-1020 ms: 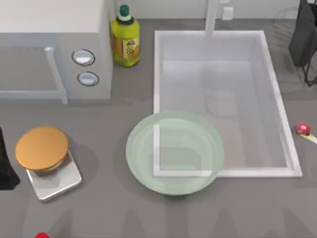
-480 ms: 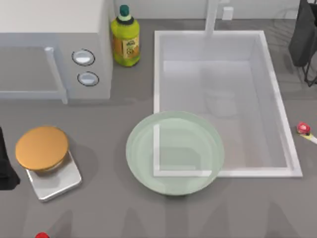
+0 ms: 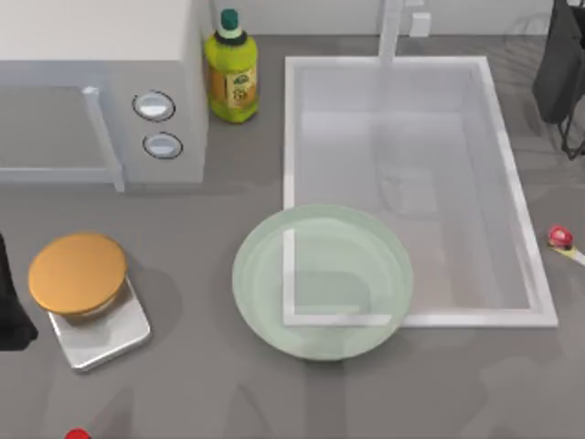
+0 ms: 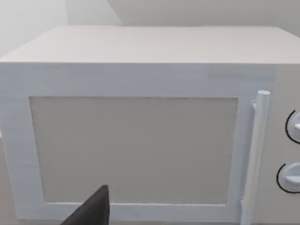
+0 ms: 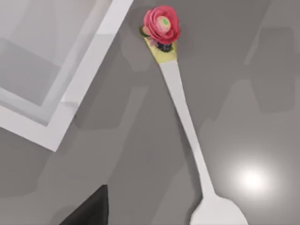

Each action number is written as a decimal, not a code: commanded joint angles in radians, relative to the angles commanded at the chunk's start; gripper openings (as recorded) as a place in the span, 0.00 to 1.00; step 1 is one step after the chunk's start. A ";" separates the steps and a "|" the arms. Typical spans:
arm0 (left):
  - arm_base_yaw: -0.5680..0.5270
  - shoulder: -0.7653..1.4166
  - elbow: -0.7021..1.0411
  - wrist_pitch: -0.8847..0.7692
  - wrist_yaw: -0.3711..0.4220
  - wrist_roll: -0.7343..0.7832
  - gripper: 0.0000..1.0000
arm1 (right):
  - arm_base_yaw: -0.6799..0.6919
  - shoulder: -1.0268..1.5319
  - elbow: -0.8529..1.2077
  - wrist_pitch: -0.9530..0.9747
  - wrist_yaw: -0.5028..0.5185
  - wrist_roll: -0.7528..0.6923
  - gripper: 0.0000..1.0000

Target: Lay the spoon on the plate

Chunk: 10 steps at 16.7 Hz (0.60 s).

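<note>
One small white spoon [image 5: 187,119] with a thin pale handle and a red-pink flower knob lies flat on the grey table [image 3: 201,229], just right of the white sink basin [image 3: 402,183], touching nothing. From above, the knob sits near the table's right edge, beside the sink's lower right corner, and the handle runs off-frame. The right wrist view looks straight down on it: knob close to the sink rim, handle running away from the sink, oval bowl at the far end and partly cut off.

Right hand: one dark fingertip [image 5: 91,208] shows at the wrist view's edge, well clear of the spoon; can't tell how wide it is set. It is holding nothing that I can see.

The large round pale green see-through glass plate [image 3: 251,274] overlaps the sink's lower left corner, well apart from the spoon, and is bare.

Step in hand, my read: approach and pick the spoon. To do it well, come down over mid-handle with the fingers across the thin shaft, not on the knob or the bowl; stay low since it lies flat; keep off the sink rim. The carry then crosses the sink to the plate.

Left arm is parked left of the sink, facing the white microwave [image 4: 140,136]; can't tell its hand's state.
</note>
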 joint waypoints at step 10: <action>0.000 0.000 0.000 0.000 0.000 0.000 1.00 | -0.013 0.597 0.474 -0.346 0.009 -0.257 1.00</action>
